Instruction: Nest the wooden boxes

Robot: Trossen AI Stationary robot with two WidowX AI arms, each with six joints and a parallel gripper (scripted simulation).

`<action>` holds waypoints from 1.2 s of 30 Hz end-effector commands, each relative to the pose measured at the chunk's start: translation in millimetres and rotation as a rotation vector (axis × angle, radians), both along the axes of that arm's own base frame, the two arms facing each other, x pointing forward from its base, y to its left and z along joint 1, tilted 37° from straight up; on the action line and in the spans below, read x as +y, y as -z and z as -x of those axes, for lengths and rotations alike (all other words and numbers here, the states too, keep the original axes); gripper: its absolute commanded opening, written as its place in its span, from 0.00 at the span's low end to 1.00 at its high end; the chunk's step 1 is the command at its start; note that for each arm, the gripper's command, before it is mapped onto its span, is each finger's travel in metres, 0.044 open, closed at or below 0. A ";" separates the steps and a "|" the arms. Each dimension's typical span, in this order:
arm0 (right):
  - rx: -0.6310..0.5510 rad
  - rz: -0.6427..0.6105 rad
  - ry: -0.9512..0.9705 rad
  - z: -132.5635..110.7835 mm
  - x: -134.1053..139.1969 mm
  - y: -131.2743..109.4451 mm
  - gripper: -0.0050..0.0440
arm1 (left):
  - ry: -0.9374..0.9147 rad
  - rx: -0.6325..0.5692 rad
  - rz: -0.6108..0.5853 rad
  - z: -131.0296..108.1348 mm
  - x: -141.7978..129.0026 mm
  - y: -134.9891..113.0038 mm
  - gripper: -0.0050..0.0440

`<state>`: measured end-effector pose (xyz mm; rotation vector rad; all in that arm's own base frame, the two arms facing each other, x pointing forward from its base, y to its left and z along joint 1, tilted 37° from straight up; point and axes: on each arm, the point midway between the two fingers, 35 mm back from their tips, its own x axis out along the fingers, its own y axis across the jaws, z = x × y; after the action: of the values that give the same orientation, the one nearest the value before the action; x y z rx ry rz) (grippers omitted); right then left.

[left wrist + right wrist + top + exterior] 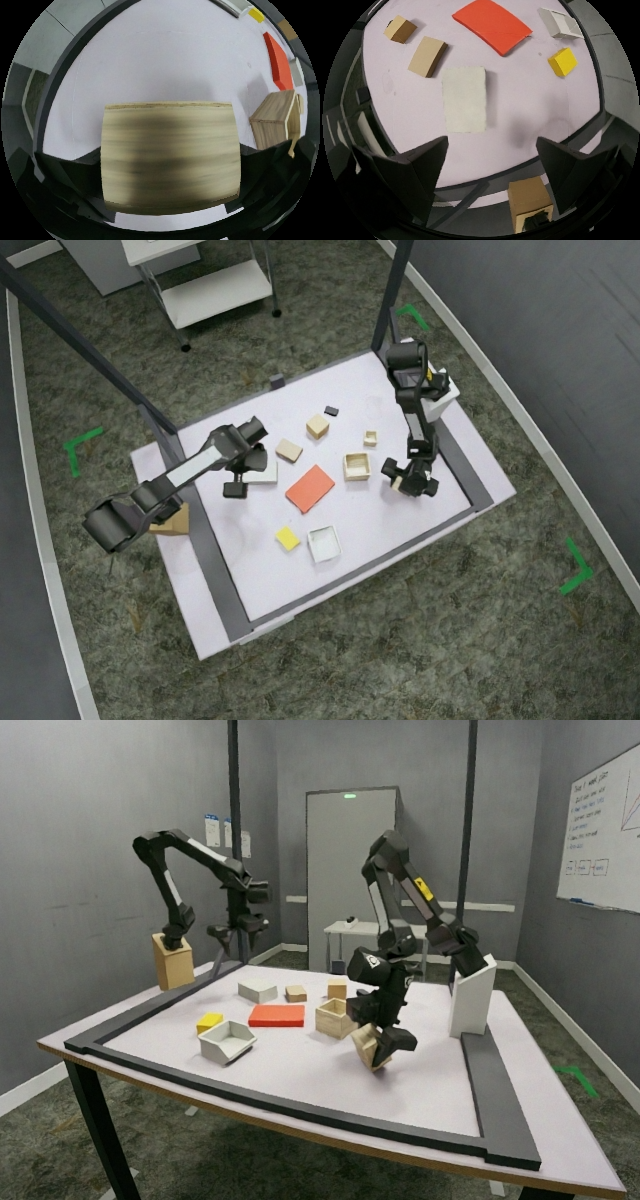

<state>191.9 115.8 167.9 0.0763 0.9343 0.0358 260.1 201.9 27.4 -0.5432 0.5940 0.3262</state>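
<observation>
My left gripper is shut on a wooden box. It holds the box tilted, low over the table; whether a lower edge touches the table is unclear. One wooden side fills the middle of the left wrist view, and the box's opening is hidden there. An open wooden box stands upright beside it. A small open wooden box sits behind that one, hidden by the arm in the exterior view. My right gripper is open and empty, high above the table's other side.
A grey-white tray, yellow block and red slab lie around the middle and front. A pale block is under the right gripper. Tan blocks and a black piece lie behind.
</observation>
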 end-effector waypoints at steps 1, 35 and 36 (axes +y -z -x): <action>-0.012 -0.011 -0.002 -0.3 0.3 -5.2 0.92 | 0.015 0.031 0.013 -0.9 2.3 -3.1 0.00; -0.012 -0.011 -0.002 -0.3 0.3 -5.2 0.92 | 0.203 0.425 0.227 -15.1 14.2 -11.0 0.00; -0.012 -0.011 -0.002 -0.3 0.3 -5.2 0.92 | 0.210 0.438 0.234 -15.6 14.5 -11.3 0.00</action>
<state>191.9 115.8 167.9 0.0763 0.9343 0.0358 271.5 212.7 34.9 -0.6345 1.0622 0.1954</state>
